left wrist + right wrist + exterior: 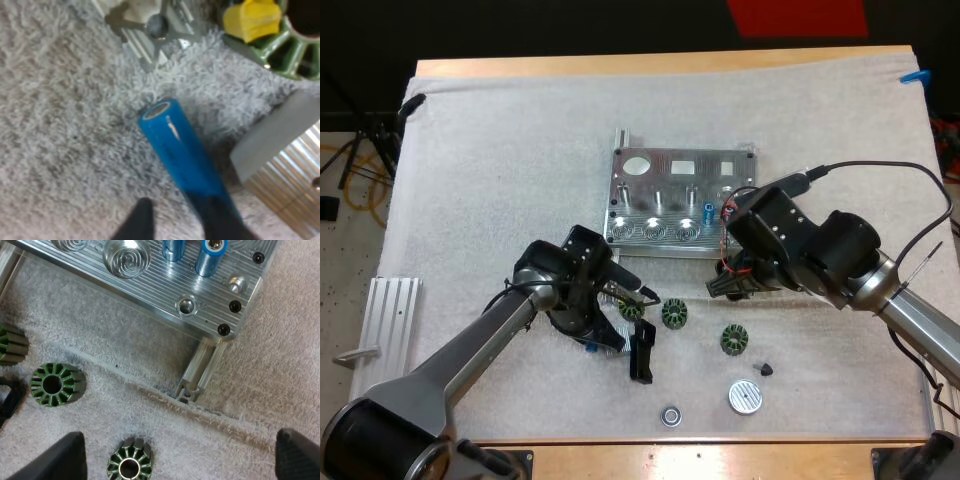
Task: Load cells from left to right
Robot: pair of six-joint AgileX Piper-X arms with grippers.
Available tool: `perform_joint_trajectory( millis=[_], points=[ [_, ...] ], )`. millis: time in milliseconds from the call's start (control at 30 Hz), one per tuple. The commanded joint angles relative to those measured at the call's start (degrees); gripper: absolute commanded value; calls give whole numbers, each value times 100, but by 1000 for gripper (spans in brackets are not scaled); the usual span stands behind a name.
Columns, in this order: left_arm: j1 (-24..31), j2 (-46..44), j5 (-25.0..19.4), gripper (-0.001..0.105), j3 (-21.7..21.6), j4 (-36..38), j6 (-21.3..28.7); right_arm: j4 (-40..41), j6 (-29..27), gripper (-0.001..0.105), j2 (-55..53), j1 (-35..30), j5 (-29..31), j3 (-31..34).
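We saw 3 green slotted rings (pixel 674 315) on the white mat (pixel 500 150), a silver disc (pixel 744 397) and a small metal ring (pixel 670 414) by its near edge, and a ribbed rail (pixel 390 320) at its left edge

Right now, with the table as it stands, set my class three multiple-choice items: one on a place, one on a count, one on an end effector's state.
1. Where is the blue cylinder at the left end effector?
A. lying on the mat
B. held up in the air
C. standing upright in a slot

2. How many green slotted rings are on the mat?
A. one
B. three
C. five

3. The right end effector is:
A. shut on a cylinder
B. shut on nothing
C. open

Key:
1 A, as the left wrist view shows it lying lengthwise on the white pile.
2 B, as the high view shows three, one of them partly behind the left arm.
3 C, as its two fingers stand wide apart over bare mat.
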Motion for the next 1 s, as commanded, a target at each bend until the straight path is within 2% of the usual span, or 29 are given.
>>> perform_joint_trajectory(
  millis=[0,67,133,233,367,433,533,967],
  points=[
    [-28,2,29,41,47,59,-176,-7,-18,74,-54,-24,40,-25],
    [-28,2,29,54,128,28,-285,-7,-18,74,-54,-24,40,-25],
    [-28,2,55,57,212,-61,-320,-7,-33,74,-54,-24,40,-25],
    [-28,2,121,57,360,-239,-422,-7,-133,74,-54,-24,40,-25],
    [-28,2,457,57,463,-564,-509,-7,-149,74,-54,-24,40,-25],
    [-28,2,451,55,461,-659,-602,-7,-149,74,-54,-24,40,-25],
    [-28,2,436,44,461,-717,-589,-7,-149,74,-54,-24,40,-25],
    [-28,159,435,43,509,-703,-482,-7,-149,74,-54,-24,40,-25]
  ],
)
